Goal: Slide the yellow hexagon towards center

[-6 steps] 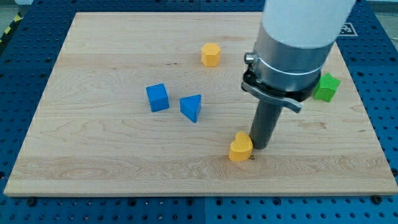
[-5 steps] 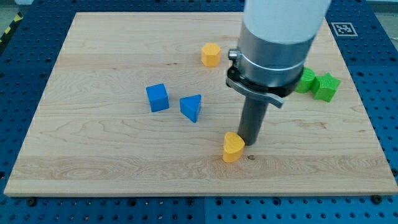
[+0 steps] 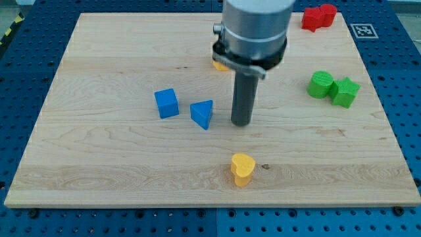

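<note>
My tip (image 3: 241, 124) rests on the bare wood near the middle of the table (image 3: 99, 158), touching no block and pushing nothing; as a plain rod it has nothing to open or close. It stands just to the view's right of the blue triangular block (image 3: 202, 114), with a narrow gap between them, and the blue cube (image 3: 166, 103) sits a little further to the view's left. The rod hangs straight down from the grey cylindrical arm (image 3: 255, 29), which comes in from the view's top and covers most of the yellow hexagon (image 3: 218, 64); only a sliver of yellow shows at the arm's lower left edge, so its shape cannot really be made out here. That block lies toward the view's top, apart from the tip. A yellow heart-shaped block (image 3: 242, 169) lies below the tip, toward the view's bottom, clear of it. At the view's right a green round block (image 3: 320, 85) touches a green star-like block (image 3: 345, 91). A red block (image 3: 318, 16) sits at the top right corner. Beside it a black-and-white square marker (image 3: 364, 30) bears a pattern, no readable writing.
</note>
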Robot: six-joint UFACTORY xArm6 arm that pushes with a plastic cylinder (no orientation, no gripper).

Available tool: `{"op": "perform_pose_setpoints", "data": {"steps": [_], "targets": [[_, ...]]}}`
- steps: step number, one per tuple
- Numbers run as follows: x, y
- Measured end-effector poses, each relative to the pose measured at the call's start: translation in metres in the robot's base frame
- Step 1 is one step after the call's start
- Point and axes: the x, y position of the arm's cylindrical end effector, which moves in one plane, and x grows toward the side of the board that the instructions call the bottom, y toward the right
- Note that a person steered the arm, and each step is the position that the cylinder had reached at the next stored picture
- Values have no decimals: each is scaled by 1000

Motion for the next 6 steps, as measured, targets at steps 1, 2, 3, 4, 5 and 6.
{"op": "perform_pose_setpoints", "data": {"steps": [1,2,3,4,5,6], "targets": [[-42,-22],[-95,-74],[-158,-94],[-161,-49],[-152,-43],[-148,-22]]}}
